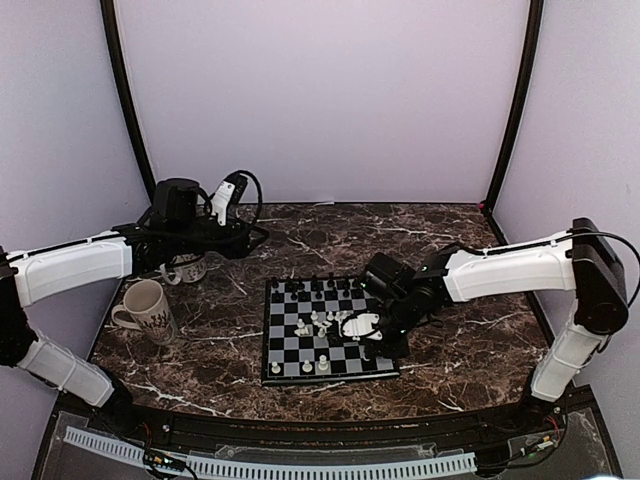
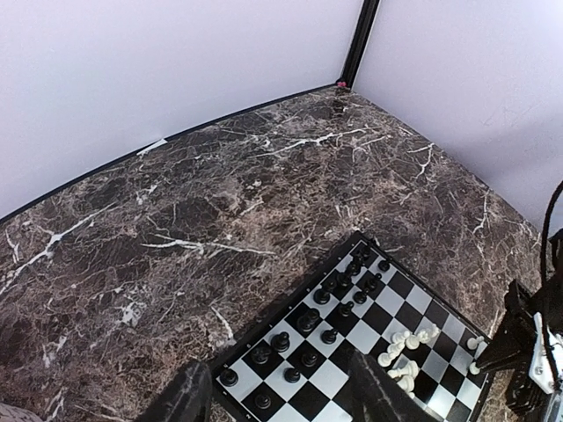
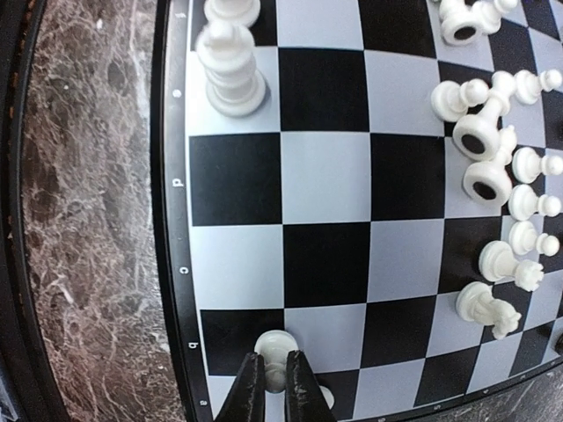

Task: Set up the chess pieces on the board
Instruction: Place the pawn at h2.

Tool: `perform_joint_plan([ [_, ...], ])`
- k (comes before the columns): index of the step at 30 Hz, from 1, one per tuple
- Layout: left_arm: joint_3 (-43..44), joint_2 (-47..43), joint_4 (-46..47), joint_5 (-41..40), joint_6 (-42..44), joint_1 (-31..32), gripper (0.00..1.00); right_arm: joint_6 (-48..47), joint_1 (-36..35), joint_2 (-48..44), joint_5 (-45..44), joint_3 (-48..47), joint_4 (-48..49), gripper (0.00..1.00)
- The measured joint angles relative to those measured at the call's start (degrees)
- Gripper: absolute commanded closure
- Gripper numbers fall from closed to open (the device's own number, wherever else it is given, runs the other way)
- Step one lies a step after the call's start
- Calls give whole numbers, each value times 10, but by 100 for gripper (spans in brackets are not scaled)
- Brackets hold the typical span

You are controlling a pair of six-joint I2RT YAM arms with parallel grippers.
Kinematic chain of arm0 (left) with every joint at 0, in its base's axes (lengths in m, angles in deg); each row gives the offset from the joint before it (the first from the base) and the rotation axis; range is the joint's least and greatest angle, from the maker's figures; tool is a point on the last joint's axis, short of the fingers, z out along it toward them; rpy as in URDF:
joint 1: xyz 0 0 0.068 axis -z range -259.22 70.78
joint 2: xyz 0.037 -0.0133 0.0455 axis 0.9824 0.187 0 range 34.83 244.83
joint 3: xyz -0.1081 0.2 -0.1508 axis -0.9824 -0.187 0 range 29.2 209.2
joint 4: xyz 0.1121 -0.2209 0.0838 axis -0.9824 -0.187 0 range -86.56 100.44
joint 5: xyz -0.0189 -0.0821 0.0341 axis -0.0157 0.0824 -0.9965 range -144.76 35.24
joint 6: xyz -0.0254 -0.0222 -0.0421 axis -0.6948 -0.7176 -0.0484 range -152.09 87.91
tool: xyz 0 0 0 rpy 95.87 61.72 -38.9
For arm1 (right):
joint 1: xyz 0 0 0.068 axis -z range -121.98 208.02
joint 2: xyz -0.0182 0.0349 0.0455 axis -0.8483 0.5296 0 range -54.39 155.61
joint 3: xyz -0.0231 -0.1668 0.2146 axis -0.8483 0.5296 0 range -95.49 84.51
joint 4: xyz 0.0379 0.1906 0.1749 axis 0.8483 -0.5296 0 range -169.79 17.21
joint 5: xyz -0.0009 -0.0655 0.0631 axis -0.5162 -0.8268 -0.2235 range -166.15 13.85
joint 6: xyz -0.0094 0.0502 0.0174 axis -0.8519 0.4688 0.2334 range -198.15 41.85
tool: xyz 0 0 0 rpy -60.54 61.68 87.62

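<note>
Dark, white-veined marble table (image 1: 460, 250) fills an enclosure with pale lilac walls and black corner posts; its far half and right side lie bare, with open room around the board on every side but the left. At the near middle sits the board (image 1: 290, 338), small and square, black and white checks inside a thin black rim. Black pieces (image 1: 320, 290) stand upright along its two far rows. A loose heap of white pieces (image 1: 325, 322) lies tipped over at the centre, and a few white ones (image 3: 230, 66) stand on the near edge row. The right gripper (image 3: 274, 378) reaches over the board's near right part, its fingers pressed together on the round head of a small white piece (image 3: 274, 347) that stands about a square in from the rim – its base shows just beyond the fingertips. The left gripper (image 2: 283, 397) hangs at the far left, well apart from the board, its fingers (image 2: 186, 400) spread with nothing between them, their tips in view. Below it stands a mug (image 1: 188, 268), half hidden by the arm; a cream patterned mug (image 1: 150, 310) stands nearer.
</note>
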Motion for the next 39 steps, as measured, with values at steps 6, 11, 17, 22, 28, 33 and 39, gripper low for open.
perform_joint_plan([
  [6,0,-5,-1,9,4,0,45,-2,-2,17,-37,-3,5,93],
  [11,-1,-16,-1,14,3,0,45,-2,-3,19,-54,-3,12,92],
  [17,-2,-17,-1,30,3,0,46,-2,-3,23,-63,-4,20,88],
  [22,-3,-17,-1,38,3,0,46,1,-3,29,-65,-4,20,81],
  [28,-3,-17,-1,45,3,0,47,4,-3,31,-66,-5,14,73],
  [33,-3,-17,-1,50,3,0,47,5,1,31,-55,-33,-20,70],
  [39,-3,-13,-2,69,3,0,50,21,44,23,-9,-116,-48,70],
])
